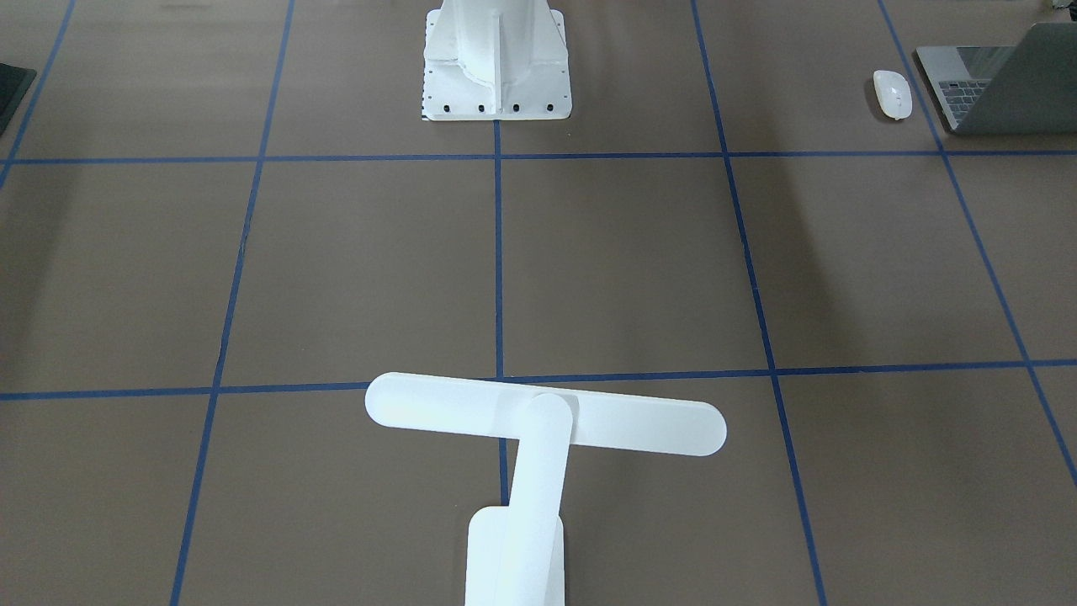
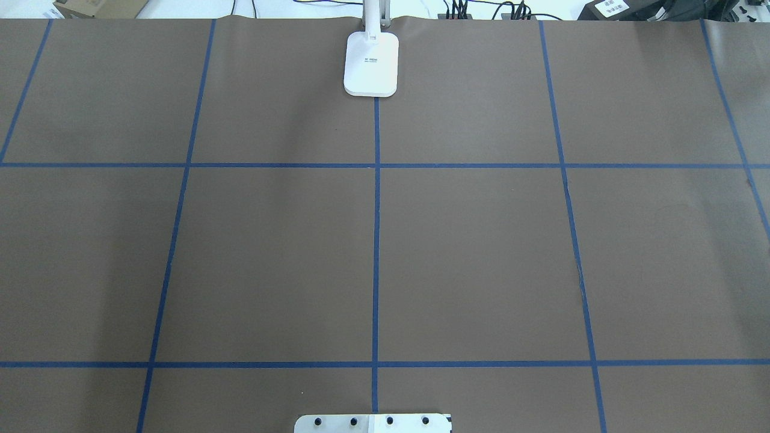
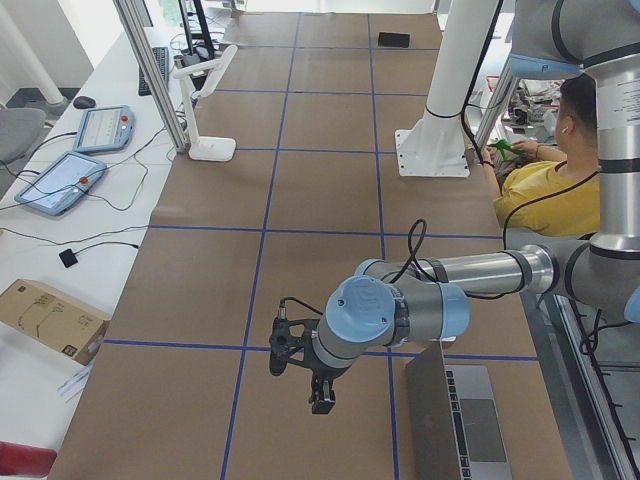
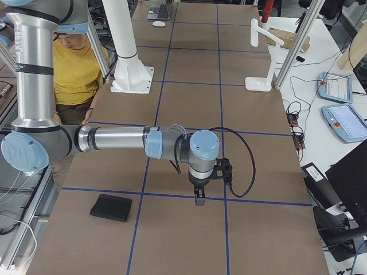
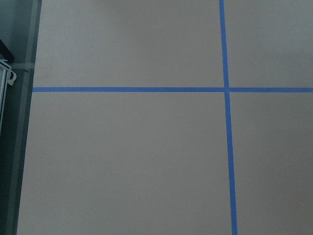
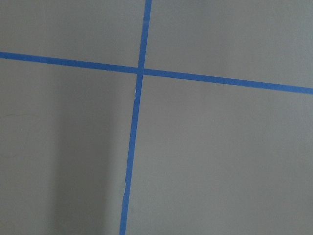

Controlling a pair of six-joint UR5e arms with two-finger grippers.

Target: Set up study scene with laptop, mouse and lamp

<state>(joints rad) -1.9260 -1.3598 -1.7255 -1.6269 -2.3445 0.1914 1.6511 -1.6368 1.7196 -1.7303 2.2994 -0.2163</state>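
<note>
Three task things sit on the table [image 1: 353, 269]: laptop [image 1: 1001, 80] open at the robot's left end, on the robot's side; mouse [image 1: 893, 93] just beside it, not touching; lamp [image 1: 547, 417] upright mid-table at the far edge, well apart from both. Left claw [image 3: 321, 402] hangs over bare table near the laptop. Right claw [image 4: 199, 200] hangs near a black mat [image 4: 112, 207]. Can't tell whether either claw is spread or pressed together.

The white T-shaped desk lamp [image 1: 538, 471] is stood at the table's [image 1: 336, 269] far edge, opposite the ribbed white robot pedestal [image 1: 496, 67], while the slim grey metal laptop [image 1: 1010, 84] is set at the robot's left end, the glossy white oval mouse [image 1: 893, 93] just beside it, centreward.
</note>
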